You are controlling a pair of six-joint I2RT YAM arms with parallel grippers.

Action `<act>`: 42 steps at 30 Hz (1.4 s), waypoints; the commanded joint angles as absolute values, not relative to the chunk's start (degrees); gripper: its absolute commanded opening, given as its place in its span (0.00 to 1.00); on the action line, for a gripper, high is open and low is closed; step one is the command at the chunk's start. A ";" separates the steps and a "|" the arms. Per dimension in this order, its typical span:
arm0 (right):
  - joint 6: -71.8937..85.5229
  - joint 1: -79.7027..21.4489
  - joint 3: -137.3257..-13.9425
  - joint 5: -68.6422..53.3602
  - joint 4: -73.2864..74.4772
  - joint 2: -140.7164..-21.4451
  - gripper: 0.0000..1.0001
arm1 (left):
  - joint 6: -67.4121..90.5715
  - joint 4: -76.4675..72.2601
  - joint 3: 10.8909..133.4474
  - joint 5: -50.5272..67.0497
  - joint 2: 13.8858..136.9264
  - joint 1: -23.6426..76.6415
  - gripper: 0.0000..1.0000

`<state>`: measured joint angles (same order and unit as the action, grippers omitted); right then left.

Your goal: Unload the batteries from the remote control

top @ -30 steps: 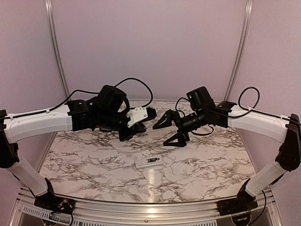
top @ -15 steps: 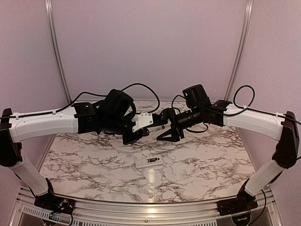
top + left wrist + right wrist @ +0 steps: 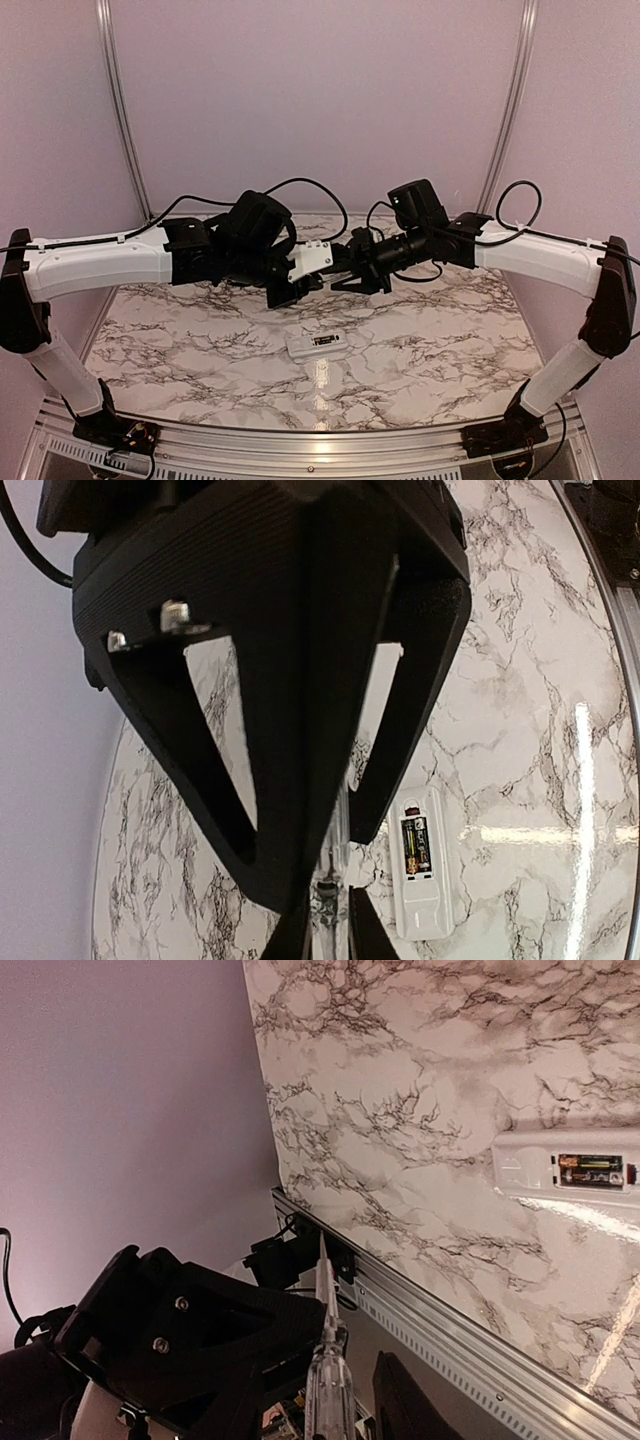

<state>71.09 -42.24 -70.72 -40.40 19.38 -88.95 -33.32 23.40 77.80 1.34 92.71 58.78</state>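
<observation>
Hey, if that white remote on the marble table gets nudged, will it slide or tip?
Probably slides: the remote control lies flat on the glossy table and looks small and light. Tipping seems unlikely given its low shape. The batteries sit in the open, upward-facing recess, so they should stay put.

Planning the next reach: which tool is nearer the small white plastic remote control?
Left tool, narrowly: it hangs above and behind the remote control; the right tool faces it, farther right.
</observation>
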 commanded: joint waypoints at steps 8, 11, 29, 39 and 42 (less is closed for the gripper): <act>67.33 -42.80 -74.59 -38.82 21.77 -90.56 0.32 | -32.88 25.47 79.80 4.12 92.90 59.24 0.00; 66.64 -43.22 -75.41 -39.02 22.08 -90.91 0.30 | -33.15 25.79 79.64 4.71 92.76 59.24 0.00; 65.27 -46.41 -77.22 -37.79 25.18 -90.45 0.28 | -32.67 26.05 78.82 3.68 92.02 59.24 0.00; 65.20 -46.77 -76.93 -36.66 26.15 -89.45 0.33 | -32.00 25.84 78.79 3.38 91.86 59.24 0.00; 65.45 -46.80 -76.54 -36.52 25.73 -89.31 0.32 | -31.69 25.67 78.63 3.38 91.80 59.24 0.00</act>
<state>65.71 -45.65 -74.48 -36.91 25.43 -90.52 -32.40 26.72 78.15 2.94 92.68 58.89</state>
